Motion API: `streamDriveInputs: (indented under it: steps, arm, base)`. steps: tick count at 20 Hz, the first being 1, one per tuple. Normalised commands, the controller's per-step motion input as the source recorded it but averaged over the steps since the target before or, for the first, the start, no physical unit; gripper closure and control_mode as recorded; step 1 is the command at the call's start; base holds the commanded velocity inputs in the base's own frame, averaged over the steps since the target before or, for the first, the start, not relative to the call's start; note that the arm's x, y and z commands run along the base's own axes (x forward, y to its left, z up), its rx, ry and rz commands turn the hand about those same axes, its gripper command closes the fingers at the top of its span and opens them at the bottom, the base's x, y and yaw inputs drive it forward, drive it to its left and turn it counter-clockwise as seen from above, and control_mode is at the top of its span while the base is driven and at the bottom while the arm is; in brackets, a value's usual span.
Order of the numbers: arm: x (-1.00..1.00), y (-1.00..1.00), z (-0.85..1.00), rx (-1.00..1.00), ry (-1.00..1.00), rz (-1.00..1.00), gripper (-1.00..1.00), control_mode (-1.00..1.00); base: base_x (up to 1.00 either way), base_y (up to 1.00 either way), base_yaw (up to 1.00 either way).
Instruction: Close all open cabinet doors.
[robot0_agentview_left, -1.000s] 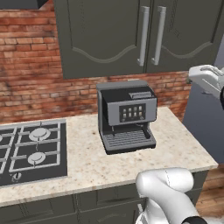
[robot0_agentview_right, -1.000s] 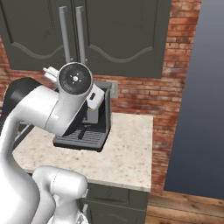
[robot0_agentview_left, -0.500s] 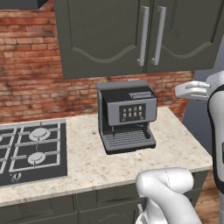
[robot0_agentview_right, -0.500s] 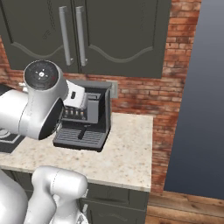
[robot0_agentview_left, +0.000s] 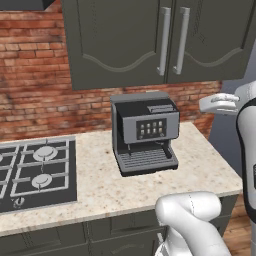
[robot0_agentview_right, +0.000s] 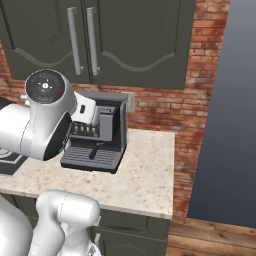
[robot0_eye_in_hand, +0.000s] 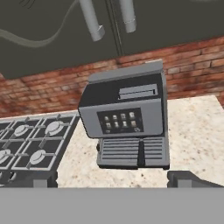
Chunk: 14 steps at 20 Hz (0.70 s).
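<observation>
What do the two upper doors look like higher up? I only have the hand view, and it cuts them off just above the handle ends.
Observer: In the left base view the left cabinet door and right cabinet door lie flush, meeting at a thin seam. Both look closed.
Operator: What is past the counter's right end?
Observer: In the right base view the counter ends at a tall blue-grey panel, with wooden floor below.
Operator: Anything ajar underneath?
Observer: The dark lower fronts look flush there, though the arm hides those further left.
</observation>
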Motion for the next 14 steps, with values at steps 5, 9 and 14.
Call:
streamDriveInputs:
  steps: [5, 9, 14]
  arm:
    - [0.0, 0.0, 0.0, 0.0, 0.0, 0.0, -1.0, -1.0]
    - [0.0, 0.0, 0.0, 0.0, 0.0, 0.0, -1.0, -1.0]
    - [0.0, 0.0, 0.0, 0.0, 0.0, 0.0, -1.0, -1.0]
  base:
    - [0.0, 0.0, 0.0]
    - [0.0, 0.0, 0.0]
    - [0.0, 0.0, 0.0]
